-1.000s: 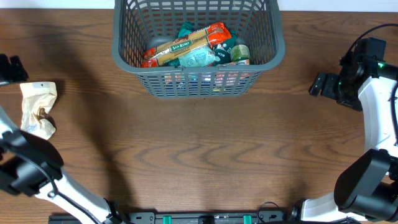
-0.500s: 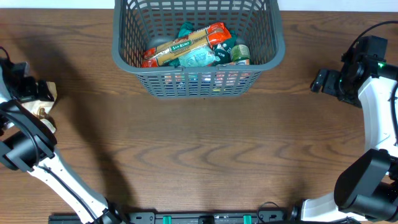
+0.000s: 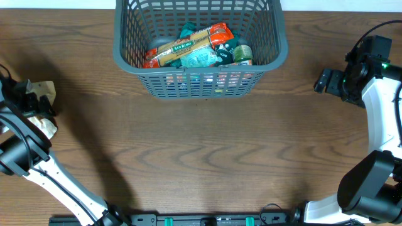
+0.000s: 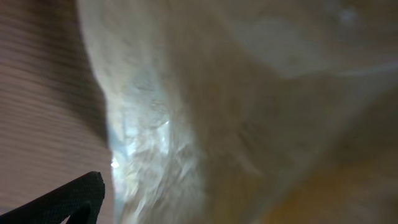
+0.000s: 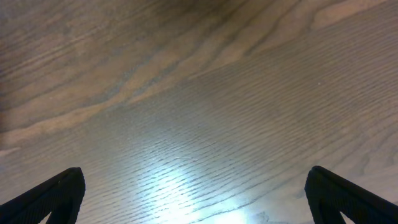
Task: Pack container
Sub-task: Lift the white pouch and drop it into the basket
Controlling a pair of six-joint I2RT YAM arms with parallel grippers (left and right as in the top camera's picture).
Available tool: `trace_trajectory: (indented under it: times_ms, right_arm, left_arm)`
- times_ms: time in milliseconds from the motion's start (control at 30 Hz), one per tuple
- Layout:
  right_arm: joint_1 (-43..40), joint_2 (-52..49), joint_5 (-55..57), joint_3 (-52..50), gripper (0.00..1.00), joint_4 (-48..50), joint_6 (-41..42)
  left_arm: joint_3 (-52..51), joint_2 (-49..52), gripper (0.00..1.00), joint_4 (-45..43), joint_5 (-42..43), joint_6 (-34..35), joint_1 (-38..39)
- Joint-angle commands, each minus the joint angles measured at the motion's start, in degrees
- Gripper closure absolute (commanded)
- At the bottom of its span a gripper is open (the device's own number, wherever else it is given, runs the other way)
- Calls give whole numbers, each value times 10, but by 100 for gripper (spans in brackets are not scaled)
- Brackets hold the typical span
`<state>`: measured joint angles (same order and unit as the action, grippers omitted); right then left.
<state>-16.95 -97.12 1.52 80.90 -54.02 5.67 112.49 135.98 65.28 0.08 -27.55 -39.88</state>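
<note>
The container, a dark grey slatted basket (image 3: pixel 201 85), stands at the far middle of the table with several grocery packs (image 3: pixel 195 47) in it. A crumpled cream packet (image 3: pixel 44 127) lies at the far left. My left gripper (image 3: pixel 30 102) is down on it, jaws wide with the packet between them. In the left wrist view the packet (image 4: pixel 236 112) fills the frame; only one finger (image 4: pixel 74 199) shows, and the other is hidden. My right gripper (image 3: pixel 323 80) hangs open and empty at the right, over bare wood (image 5: pixel 199 112).
The basket's near wall faces the table's middle. The left arm's links (image 3: pixel 25 157) run along the left edge and the right arm's links (image 3: pixel 377 125) along the right edge. A dark rail (image 3: pixel 201 220) lines the front edge.
My left gripper has come in from the far left edge and dropped onto the cream packet, now partly covering it. The right gripper has barely moved.
</note>
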Motion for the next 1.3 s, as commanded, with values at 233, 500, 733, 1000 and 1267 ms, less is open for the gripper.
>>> trace_trajectory:
  times_ms: [233,500,733,1000,1267]
  right_arm:
    - [1,-1,6,-1,1,-13,5]
    - [1,-1,6,-1,1,-12,5]
    - [1,-1,6,-1,1,-15,5]
    - [1,-1,6,-1,1,-26,4]
    - [1,-1,6,-1,1,-35,-17]
  left_arm:
    - [-55,9,12,-27,35,-9,-1]
    - [-44,-26,64,-26,85,47,20]
    - [-24,-123,94,-26,163,125,59]
    - [24,-289,94,-38,266,212,96]
    - [67,-449,94,-92,262,148,246]
